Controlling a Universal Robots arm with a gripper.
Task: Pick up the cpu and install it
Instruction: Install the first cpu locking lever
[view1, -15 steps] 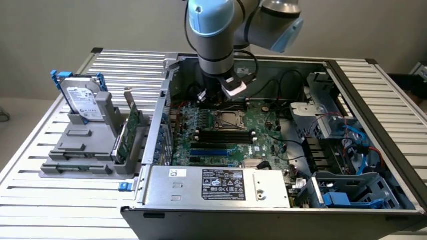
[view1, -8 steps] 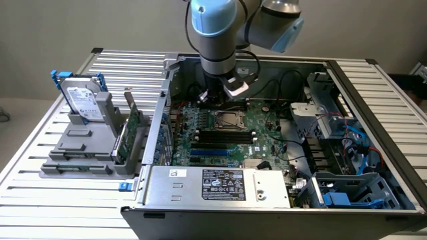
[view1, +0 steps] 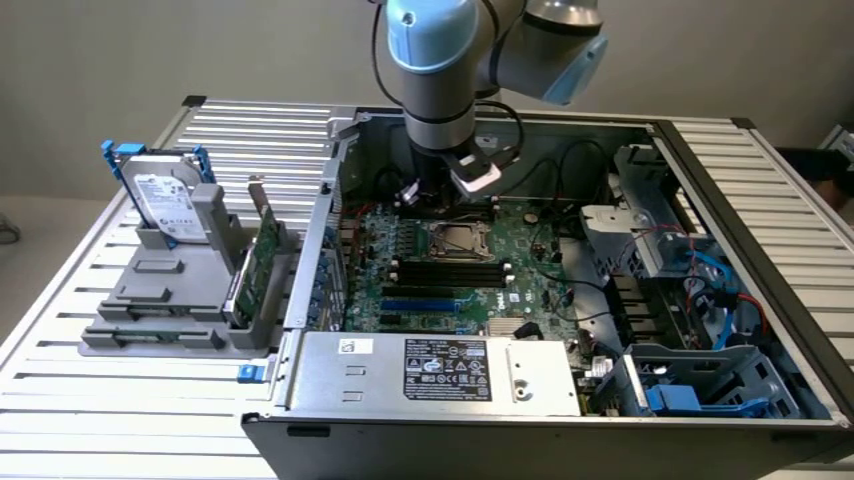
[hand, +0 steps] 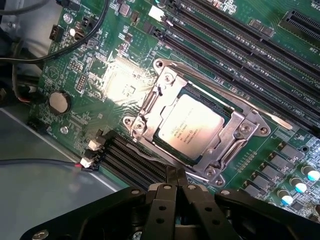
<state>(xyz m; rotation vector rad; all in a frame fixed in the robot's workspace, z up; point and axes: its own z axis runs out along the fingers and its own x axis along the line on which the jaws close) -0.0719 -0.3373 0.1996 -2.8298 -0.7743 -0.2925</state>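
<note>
The cpu (hand: 190, 127) is a flat silvery-beige square lying in its socket on the green motherboard (hand: 120, 85), inside the hinged metal retention frame (hand: 160, 95). In the exterior view the socket (view1: 455, 240) sits near the middle of the board inside the open computer case. My gripper (hand: 176, 176) is shut with its black fingers pressed together and nothing between them. It hovers just off one edge of the socket frame, apart from the chip. Seen from outside, the gripper (view1: 434, 195) hangs over the board just behind the socket.
Black memory slots (hand: 225, 40) run beside the socket, and a coin battery (hand: 59, 101) and cables lie near it. Outside the case, a grey fixture (view1: 160, 300) holds a hard drive (view1: 167, 200) with blue handles and an upright green card (view1: 267, 250). The power supply (view1: 441, 370) fills the front.
</note>
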